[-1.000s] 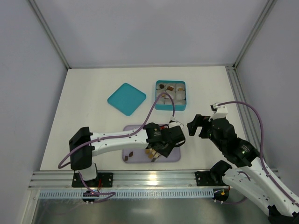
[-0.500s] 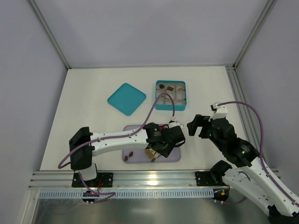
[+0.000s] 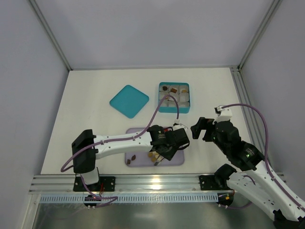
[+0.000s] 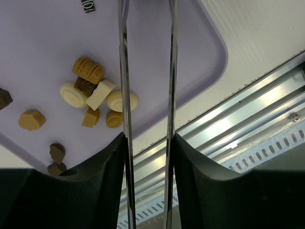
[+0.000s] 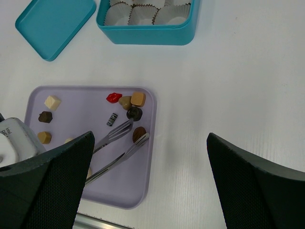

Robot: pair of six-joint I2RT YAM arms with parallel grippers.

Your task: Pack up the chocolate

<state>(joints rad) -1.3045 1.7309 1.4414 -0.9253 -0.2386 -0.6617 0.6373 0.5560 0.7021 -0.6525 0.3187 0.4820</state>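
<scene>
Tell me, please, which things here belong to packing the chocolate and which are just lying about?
Job in hand: chocolate, lilac tray, teal box, paper cups, tongs.
Lying about: teal lid, aluminium rail.

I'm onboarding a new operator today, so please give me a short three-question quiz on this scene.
1. True or false: the teal lid is closed on the teal box.
2. What tool do the left arm's fingers grip?
3. Fill in: the loose chocolates lie on a ____ tray.
Key: 1 false, it lies on the table beside the box; 2 tongs; 3 purple.
</scene>
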